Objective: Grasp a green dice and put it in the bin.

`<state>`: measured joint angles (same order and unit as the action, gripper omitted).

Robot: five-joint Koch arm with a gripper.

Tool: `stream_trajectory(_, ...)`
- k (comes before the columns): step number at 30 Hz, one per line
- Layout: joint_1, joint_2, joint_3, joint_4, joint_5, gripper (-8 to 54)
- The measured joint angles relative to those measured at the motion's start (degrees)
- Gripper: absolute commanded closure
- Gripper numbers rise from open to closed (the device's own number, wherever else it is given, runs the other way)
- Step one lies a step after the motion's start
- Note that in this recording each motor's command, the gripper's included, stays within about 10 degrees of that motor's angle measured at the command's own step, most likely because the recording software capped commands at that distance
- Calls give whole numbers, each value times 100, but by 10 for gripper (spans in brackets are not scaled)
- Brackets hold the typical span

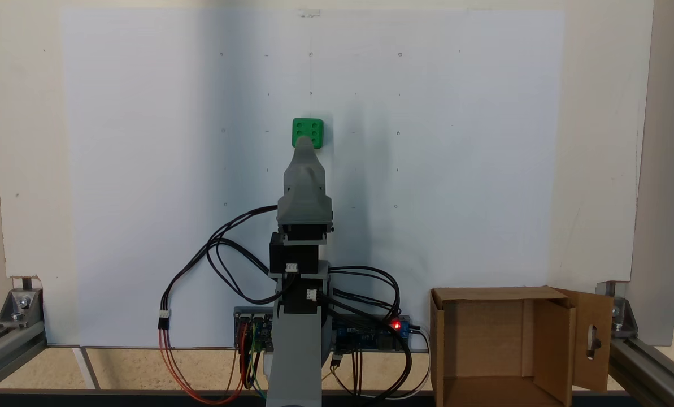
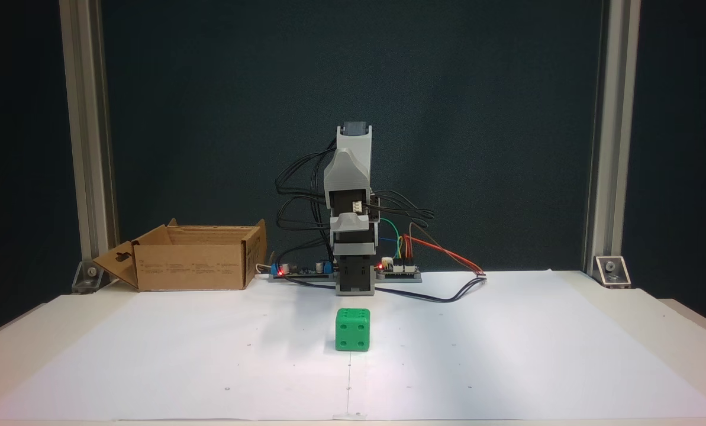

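Step in hand, by judgement: the reach toward the green dice [image 2: 353, 329], not yet grasped. Best done by opening the tool [image 1: 304, 142] wider than the cube, bringing it down with one finger on each of two opposite flat faces, and closing at mid-height, not on the rounded edges. Should come down straight, so that no finger pushes the cube away over the smooth paper. After the grip, to be lifted well clear before swinging to the bin [image 1: 503, 350], because its walls and flaps stand high.

Green dice sitting alone on the white sheet of the surface [image 2: 506, 355], in front of the arm's base, well apart from the bin. Bin open at the top, near the base of the arm, at the lower right in the view from above and at the left in the view from the front [image 2: 190, 258].

Arm folded up and raised, the upper link nearly vertical, the tool pointing forward toward the dice; in the view from above its tip overlaps the near edge of the cube, but seems held above, not touching. Tool partly open; only one tip visible from above, jaws lying one behind the other.
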<state>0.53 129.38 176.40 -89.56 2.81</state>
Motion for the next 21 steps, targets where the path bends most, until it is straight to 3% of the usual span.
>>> stream_trajectory(21, 70, 0, 0, 0, 0, 4)
